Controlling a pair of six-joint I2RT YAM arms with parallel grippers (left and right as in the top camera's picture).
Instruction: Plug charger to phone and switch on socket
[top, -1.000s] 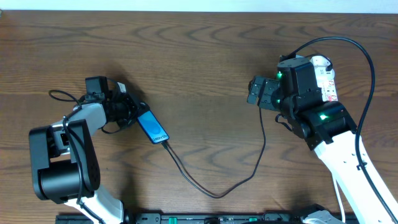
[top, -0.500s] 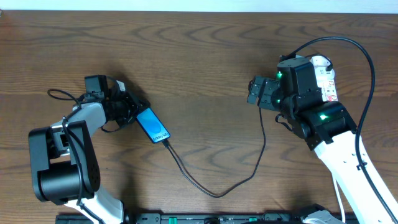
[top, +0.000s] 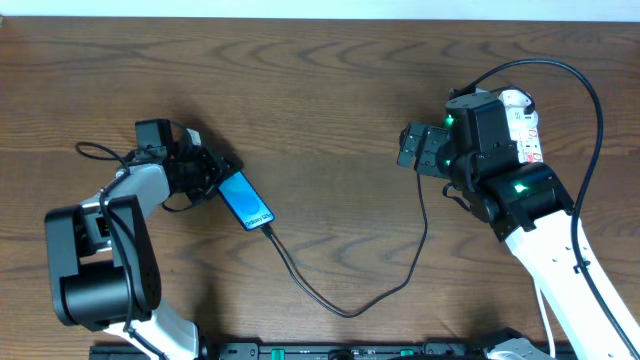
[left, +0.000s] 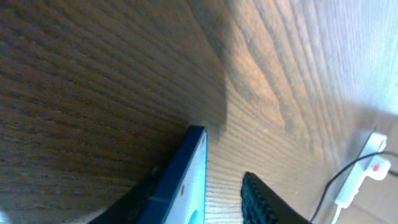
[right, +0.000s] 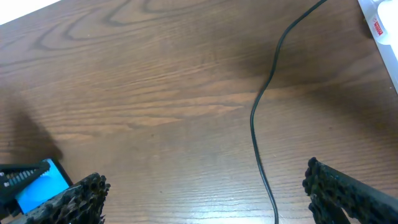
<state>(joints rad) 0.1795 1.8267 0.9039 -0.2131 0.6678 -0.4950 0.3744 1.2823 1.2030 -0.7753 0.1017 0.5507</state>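
A dark wooden table (top: 320, 70) fills the view. The left arm (top: 100, 255) rises from the near-left edge and reaches toward the middle. The right arm (top: 545, 235) comes up from the near-right corner and leans to the far side.

The right gripper (top: 405, 147) hangs over bare wood right of centre with its jaws spread wide. Its two fingers (right: 74, 199) sit at opposite lower corners of the wrist view, and only table and cable lie between them. The left gripper (top: 213, 175) straddles the far-left end of the phone (top: 246, 203) with its jaws parted. In the wrist view, wood shows between the ribbed pad (left: 261, 199) and the phone's blue edge. The other finger is dark and blurred against the phone, and I cannot tell whether it touches.

The socket (top: 520, 112) is a white strip with red marks on the right, mostly hidden under the right arm. The phone lies flat and slanted, left of centre, with its blue screen facing up.

The cable (top: 345, 312) meets the phone's near-right end, curves toward the near edge, then climbs to the right gripper's side. Whether the plug is fully seated cannot be told.
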